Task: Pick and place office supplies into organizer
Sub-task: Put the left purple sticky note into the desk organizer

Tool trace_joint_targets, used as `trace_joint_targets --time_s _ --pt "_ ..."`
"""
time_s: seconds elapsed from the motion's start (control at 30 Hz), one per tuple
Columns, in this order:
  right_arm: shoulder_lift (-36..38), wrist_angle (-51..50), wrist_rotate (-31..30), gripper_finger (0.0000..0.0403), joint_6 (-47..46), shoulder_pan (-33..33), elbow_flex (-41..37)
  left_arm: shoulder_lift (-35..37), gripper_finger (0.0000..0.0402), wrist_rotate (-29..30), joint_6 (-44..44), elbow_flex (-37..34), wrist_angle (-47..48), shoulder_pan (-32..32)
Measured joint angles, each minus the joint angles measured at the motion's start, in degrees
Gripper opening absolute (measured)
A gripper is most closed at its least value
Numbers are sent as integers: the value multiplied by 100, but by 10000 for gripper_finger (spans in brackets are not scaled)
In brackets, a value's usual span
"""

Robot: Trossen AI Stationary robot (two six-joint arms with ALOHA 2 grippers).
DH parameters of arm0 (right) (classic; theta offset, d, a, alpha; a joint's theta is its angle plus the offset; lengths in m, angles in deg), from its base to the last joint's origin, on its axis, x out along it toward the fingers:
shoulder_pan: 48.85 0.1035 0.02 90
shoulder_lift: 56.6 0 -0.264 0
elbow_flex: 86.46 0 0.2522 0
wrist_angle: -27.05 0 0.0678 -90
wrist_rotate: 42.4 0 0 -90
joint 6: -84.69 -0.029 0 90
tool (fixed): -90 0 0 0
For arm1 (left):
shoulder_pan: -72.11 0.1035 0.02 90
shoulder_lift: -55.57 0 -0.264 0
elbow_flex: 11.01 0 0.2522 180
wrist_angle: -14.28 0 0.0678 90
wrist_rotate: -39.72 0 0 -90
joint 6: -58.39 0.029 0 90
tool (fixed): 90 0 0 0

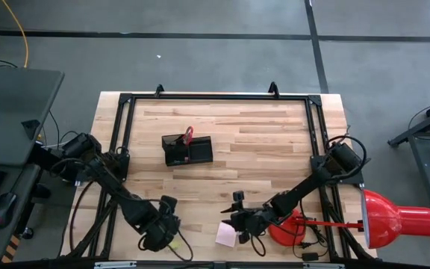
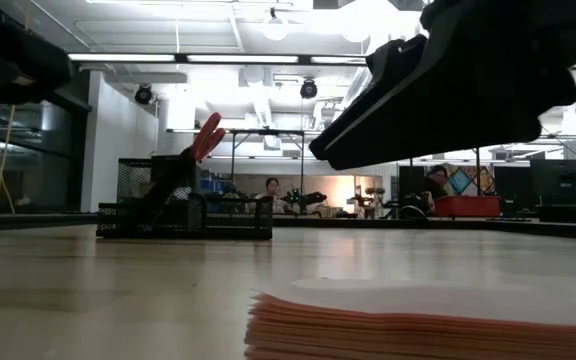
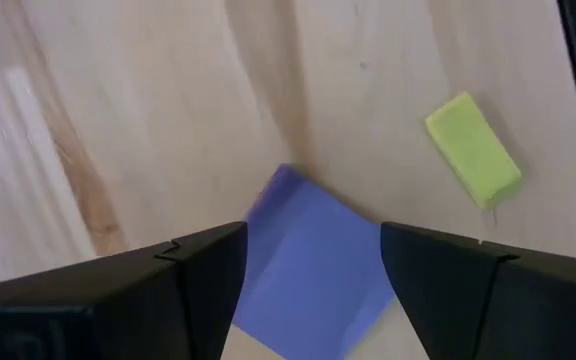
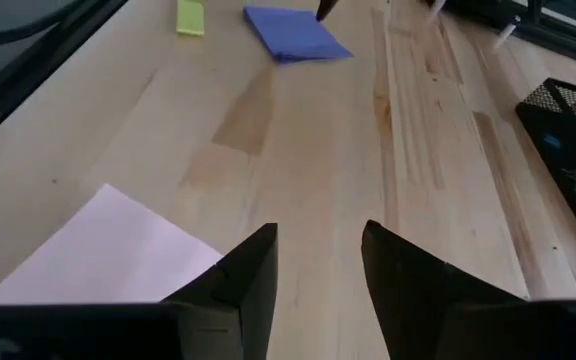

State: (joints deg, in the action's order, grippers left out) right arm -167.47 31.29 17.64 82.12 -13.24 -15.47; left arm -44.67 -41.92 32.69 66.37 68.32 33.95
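Observation:
The black organizer (image 1: 189, 149) stands at the table's far middle, and the red scissors handle (image 1: 189, 134) sticks up out of it. A blue-purple note pad (image 3: 313, 260) lies flat near the front edge, with a yellow eraser (image 3: 473, 148) beside it. My left gripper (image 3: 313, 235) hangs open over that pad and points down, one finger on either side of it. A pink note pad (image 4: 108, 250) lies flat at the front middle. My right gripper (image 4: 318, 235) slants down, open, just beside and above the pink pad's corner. No pens show.
A red desk lamp (image 1: 398, 220) lies at the front right, its round base (image 1: 286, 228) close behind my right arm. Black frame rails (image 1: 316, 127) border the table. Bare wood lies between the pads and the organizer (image 2: 183, 215). People sit in the room behind the table.

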Motion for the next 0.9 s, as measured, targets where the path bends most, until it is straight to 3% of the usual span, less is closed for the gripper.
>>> trace_joint_targets --time_s 0.9 --pt "-2 166 122 138 2 2 0 -452 220 1 597 -139 -434 230"
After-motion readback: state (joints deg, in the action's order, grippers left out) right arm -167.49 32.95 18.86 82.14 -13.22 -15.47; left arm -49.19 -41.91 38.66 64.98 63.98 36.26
